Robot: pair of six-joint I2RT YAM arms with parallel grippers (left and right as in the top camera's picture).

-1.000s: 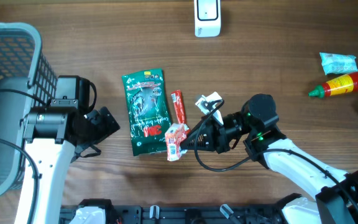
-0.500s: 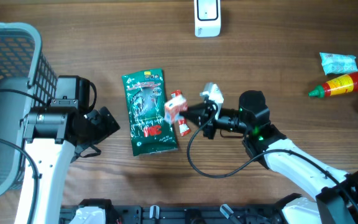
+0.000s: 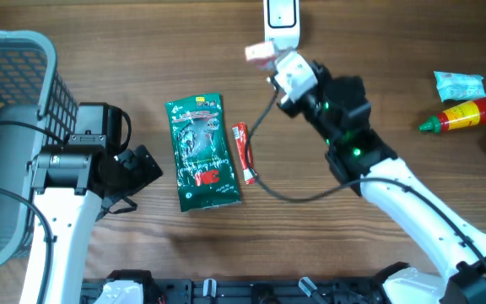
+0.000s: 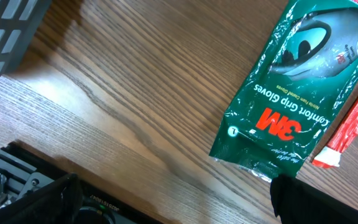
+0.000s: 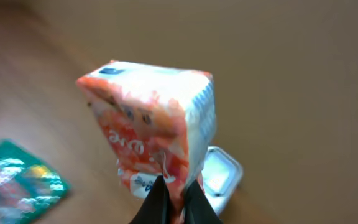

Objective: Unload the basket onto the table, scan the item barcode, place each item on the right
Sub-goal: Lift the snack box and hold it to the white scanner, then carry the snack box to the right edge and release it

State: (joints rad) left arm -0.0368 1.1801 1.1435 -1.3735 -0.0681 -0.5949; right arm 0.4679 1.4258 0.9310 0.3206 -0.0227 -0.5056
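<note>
1. Orange-and-white packet (image 5: 151,124) is pinched by its bottom seam in the right hand (image 5: 173,200), fingers clamped right down on it. It stands up above the fingertips, leaning a bit. The print is too blurry to read.
2. From overhead, that hand is up off the worktop (image 3: 378,51) with the packet sticking out ahead of it, right next to the white barcode scanner (image 3: 281,21). The packet sits by the scanner's lower left corner, and I can't tell if they touch. In the wrist view the scanner peeks out just behind and below the packet.
3. The left hand (image 4: 173,190) is spread as wide as it goes with nothing in it, well above bare wood.
4. Ahead of the left hand and a bit to one side is the green 3M Comfort Grip Gloves pack (image 4: 297,93), lying flat. It's near the fingertips but not between them.
5. A red stick sachet (image 3: 244,152) lies just beside the gloves pack, on the side away from the left hand. It's back behind the right hand, near where that arm's black cable (image 3: 285,196) loops down.
6. The grey basket (image 3: 24,51) is behind the left hand, alongside its arm.
7. Well away on the right hand's outer side there's a red sauce bottle (image 3: 462,114) with a green tip. A pale blue packet (image 3: 460,84) lies just beside it.
</note>
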